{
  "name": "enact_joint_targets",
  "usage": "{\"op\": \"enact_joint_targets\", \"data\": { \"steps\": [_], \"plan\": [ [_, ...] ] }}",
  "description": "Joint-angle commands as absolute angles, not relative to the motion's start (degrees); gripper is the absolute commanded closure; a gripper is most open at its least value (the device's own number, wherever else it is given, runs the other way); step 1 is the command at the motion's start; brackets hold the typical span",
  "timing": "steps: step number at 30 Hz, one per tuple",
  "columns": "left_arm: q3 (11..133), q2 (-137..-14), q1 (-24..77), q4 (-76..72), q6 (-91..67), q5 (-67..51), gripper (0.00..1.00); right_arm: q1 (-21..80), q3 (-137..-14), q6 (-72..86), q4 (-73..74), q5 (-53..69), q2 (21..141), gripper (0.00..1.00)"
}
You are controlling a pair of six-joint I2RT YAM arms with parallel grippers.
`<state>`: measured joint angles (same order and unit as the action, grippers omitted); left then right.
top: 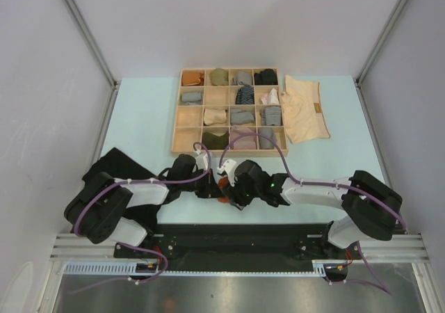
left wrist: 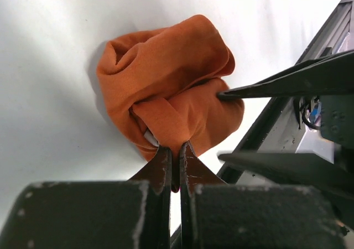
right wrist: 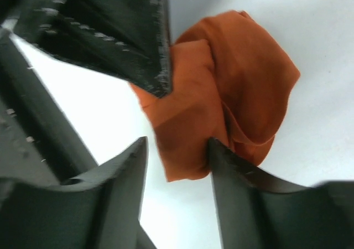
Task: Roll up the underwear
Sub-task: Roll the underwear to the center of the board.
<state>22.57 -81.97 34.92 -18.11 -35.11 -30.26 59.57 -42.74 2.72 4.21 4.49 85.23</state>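
The rust-orange underwear (left wrist: 171, 77) lies bunched in a loose roll on the table near its front edge, between my two grippers (top: 222, 186). My left gripper (left wrist: 176, 149) is shut on a fold at its near edge. My right gripper (right wrist: 177, 149) is open, with a flap of the orange cloth (right wrist: 243, 77) between its fingers; the right fingertip (right wrist: 218, 149) touches the cloth. The black underwear (top: 118, 163) lies at the left, partly under my left arm. The pale cream underwear (top: 304, 109) lies flat to the right of the wooden box.
A wooden compartment box (top: 184, 151) holding several small cloth bundles stands at the back middle. The black mounting rail (top: 236, 247) runs along the table's near edge, close in front of the orange cloth. My right gripper's fingers (left wrist: 287, 83) reach in beside the left gripper.
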Motion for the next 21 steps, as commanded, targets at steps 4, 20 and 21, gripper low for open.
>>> {"op": "enact_joint_targets", "data": {
  "steps": [4,20,21],
  "plan": [
    [23.29,-81.13,33.66,-16.53,-34.19,-26.89,0.93,60.29,-44.73,3.25,5.62,-3.07,91.3,0.64],
    [19.43,-62.95,33.57,-6.77,-27.42,-12.68,0.35,52.91,-51.77,9.39,12.56,18.34,98.52,1.0],
    [18.9,-61.54,33.57,-6.85,-27.42,-11.61,0.35,52.65,-51.77,10.19,12.66,19.76,98.7,1.0]
  ]
}}
